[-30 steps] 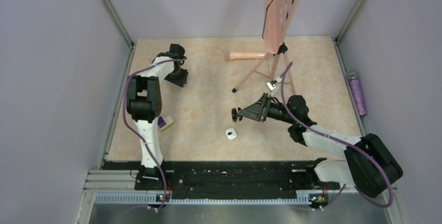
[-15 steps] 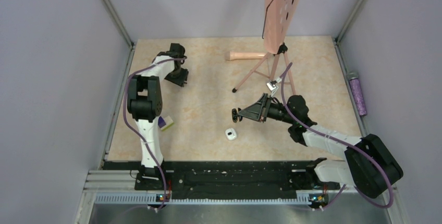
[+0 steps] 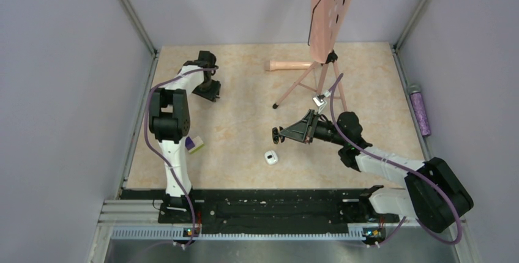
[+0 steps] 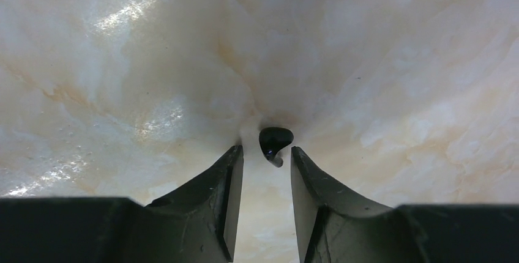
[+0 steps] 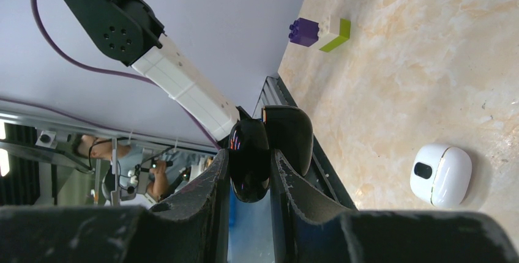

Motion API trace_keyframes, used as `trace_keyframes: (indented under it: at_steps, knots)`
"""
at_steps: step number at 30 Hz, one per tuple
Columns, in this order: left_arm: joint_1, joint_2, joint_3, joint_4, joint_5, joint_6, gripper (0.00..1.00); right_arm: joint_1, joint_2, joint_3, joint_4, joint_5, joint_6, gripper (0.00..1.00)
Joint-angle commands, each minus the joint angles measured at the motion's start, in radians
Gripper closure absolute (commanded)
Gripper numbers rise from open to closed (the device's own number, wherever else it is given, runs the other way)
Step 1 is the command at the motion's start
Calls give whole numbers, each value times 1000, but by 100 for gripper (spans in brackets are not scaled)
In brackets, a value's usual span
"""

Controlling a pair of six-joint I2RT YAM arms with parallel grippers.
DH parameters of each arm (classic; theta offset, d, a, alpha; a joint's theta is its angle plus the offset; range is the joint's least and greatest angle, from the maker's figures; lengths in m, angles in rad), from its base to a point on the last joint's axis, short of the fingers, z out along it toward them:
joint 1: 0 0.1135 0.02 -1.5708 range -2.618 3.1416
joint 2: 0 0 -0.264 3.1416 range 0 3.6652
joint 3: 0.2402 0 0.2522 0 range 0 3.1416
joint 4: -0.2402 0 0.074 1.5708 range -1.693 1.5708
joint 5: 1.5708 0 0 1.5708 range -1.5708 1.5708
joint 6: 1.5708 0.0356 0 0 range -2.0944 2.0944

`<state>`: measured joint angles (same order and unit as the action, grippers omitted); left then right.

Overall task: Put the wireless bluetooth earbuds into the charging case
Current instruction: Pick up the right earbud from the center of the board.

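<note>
While R gripper (image 5: 250,156) clamps a glossy black object (image 5: 287,134), L gripper (image 4: 266,150), jaws apart & empty, should edge fwd, centre the earbud (image 4: 275,139) btwn tips, then close gently.

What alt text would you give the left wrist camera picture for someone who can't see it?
A tiny black earbud lies on a glossy marbled beige table, right at the tips of the left gripper, whose two black fingers stand apart, not gripping it.
</note>
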<state>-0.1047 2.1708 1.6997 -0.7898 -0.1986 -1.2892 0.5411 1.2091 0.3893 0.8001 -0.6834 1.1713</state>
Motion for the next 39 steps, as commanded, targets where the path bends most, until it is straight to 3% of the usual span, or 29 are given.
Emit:
trace_keyframes:
  at_steps: [1, 8, 17, 33, 39]
  knots:
    - [16, 38, -9, 9, -33, -27, 57, 7, -13, 46, 59, -5, -9, 100]
    - [23, 37, 1, 24, -28, 1, 50, 7, -15, 41, 56, -3, -9, 100]
    - [28, 38, 5, 19, -35, 4, 61, 7, -14, 42, 56, -2, -9, 100]
    - [36, 49, -2, 33, 8, 25, 62, 7, -12, 41, 58, 3, -6, 100]
    - [34, 53, -3, 44, 23, 13, 70, 7, -11, 40, 65, 4, 0, 100]
